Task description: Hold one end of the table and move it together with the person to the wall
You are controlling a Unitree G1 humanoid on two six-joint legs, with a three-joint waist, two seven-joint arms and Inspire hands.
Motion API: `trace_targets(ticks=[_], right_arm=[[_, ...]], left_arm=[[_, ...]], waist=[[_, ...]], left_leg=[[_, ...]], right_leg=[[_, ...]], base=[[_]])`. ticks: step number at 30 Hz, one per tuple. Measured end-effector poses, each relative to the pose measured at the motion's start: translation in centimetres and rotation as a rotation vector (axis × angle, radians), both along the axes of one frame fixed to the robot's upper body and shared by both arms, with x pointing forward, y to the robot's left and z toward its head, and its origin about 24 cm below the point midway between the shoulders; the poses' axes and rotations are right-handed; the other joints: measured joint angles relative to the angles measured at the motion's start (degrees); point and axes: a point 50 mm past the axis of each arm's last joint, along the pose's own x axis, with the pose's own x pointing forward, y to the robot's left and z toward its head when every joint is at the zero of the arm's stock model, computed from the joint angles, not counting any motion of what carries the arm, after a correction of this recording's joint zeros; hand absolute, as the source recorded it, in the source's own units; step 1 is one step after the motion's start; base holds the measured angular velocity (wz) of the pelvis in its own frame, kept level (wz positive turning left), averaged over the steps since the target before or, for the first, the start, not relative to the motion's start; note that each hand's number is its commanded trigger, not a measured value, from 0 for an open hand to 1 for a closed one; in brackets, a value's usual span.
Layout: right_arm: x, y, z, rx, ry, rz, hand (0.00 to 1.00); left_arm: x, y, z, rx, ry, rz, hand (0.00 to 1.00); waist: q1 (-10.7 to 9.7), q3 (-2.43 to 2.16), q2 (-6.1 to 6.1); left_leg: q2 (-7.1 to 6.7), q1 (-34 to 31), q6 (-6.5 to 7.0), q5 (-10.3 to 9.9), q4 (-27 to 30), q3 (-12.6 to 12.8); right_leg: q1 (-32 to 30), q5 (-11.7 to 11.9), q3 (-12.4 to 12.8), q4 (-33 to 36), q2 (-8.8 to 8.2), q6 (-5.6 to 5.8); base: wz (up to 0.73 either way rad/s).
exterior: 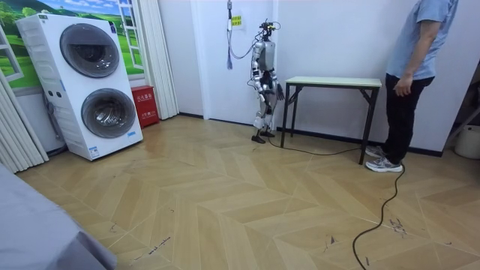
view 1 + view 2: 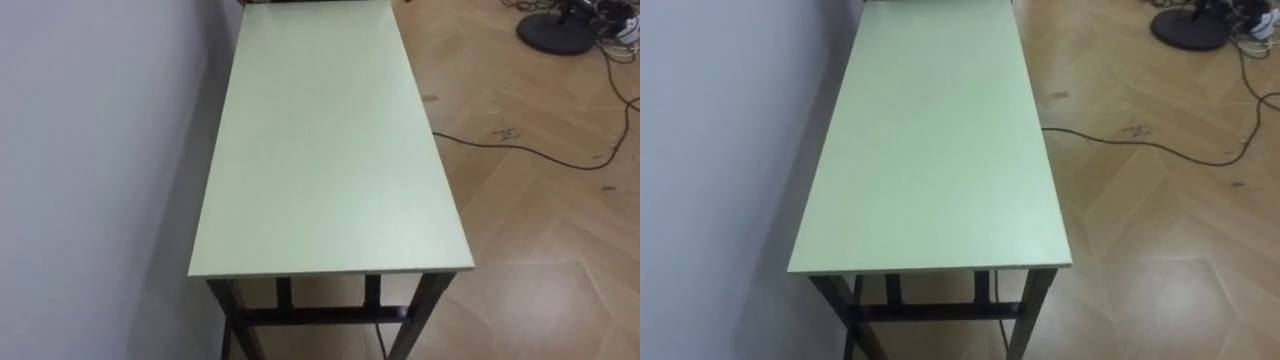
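The robot stands at one end of the green table (image 2: 330, 150) by the wall (image 2: 90, 150), a person (image 1: 412, 75) at the other; whether its hands (image 1: 278, 91) are spread or closed I cannot tell

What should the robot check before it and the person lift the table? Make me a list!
1. Robot at its end of the table: ok, it stands at the short end on the room view's left.
2. Person at the other end: ok, standing there.
3. Person's hand on the table: not ok, it hangs by the hip.
4. Near edge gripped: not ok, it is bare.
5. Tabletop load: ok, nothing lies on it.
6. Room to move: ok on the robot's right, where the wooden floor is open; the wall is close on its left.
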Motion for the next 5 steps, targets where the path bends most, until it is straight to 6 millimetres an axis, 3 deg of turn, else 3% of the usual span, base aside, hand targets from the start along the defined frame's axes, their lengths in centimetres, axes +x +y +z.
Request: trace_targets(ticks=[5], right_arm=[[-2.4,-0.3,-0.4,-0.053,0.156,0.003,0.0]], left_arm=[[-0.8,0.8,-0.2,0.083,0.066,-0.013,0.0]], waist=[[0.19,0.08,-0.52]], left_leg=[[-0.02,0.61,-0.08,-0.08,-0.03,0.07]], right_leg=[[0.4,0.0,0.37,0.01,0.05,0.0]], base=[[-0.03]])
